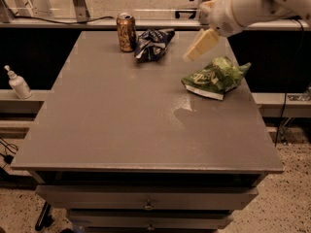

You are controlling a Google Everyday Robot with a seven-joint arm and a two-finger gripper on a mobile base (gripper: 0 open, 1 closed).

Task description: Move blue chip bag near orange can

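The blue chip bag (153,43), crumpled navy foil with white lettering, lies at the far edge of the grey table (121,125), just right of the orange can (126,31), which stands upright with a silver top. My gripper (200,45) hangs in the air above the table, to the right of the bag and clear of it, with nothing in it. Its pale fingers point down and left, above the green bag.
A green crinkled bag (214,76) lies at the table's right side. A white pump bottle (17,83) stands on a ledge left of the table. Drawers sit below the table's front edge.
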